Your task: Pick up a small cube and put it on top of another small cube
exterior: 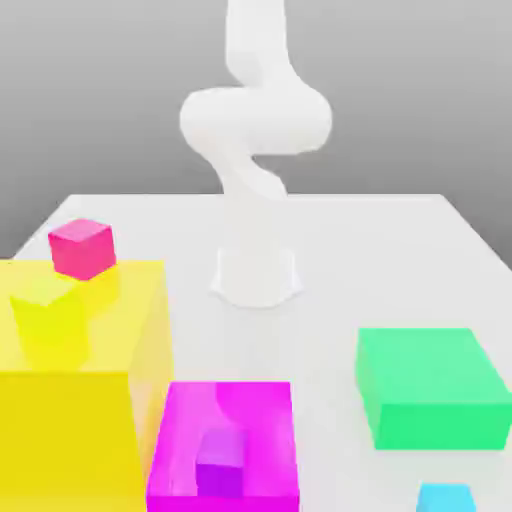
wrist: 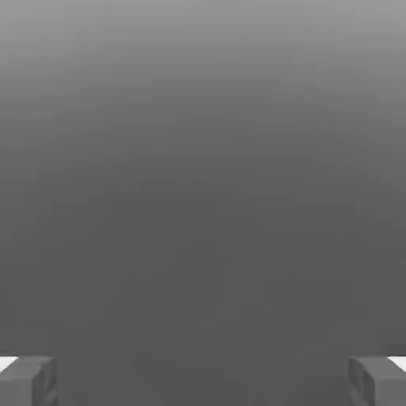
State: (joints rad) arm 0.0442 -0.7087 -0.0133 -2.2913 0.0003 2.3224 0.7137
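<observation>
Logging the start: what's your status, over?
Pincer open, holding nothing. Small cyan cube on the table, in front of the green block. Nothing on it.

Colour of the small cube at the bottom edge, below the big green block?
Cyan, light blue. The small cube shows best in the exterior view, just below the green block.

Arm (exterior: 255, 130): white, rising from its base at the table's (exterior: 400, 260) middle.
Yellow block (exterior: 75, 400): big, at the exterior view's left.
Pink cube (exterior: 82, 247): on the yellow block's far edge.
Yellow cube (exterior: 45, 315): just beside it (nearer the camera).
Magenta block (exterior: 225, 440): beside the yellow block.
Green block (exterior: 430, 385): right.
Cyan cube (exterior: 447, 498): bottom right, near the green block.
</observation>
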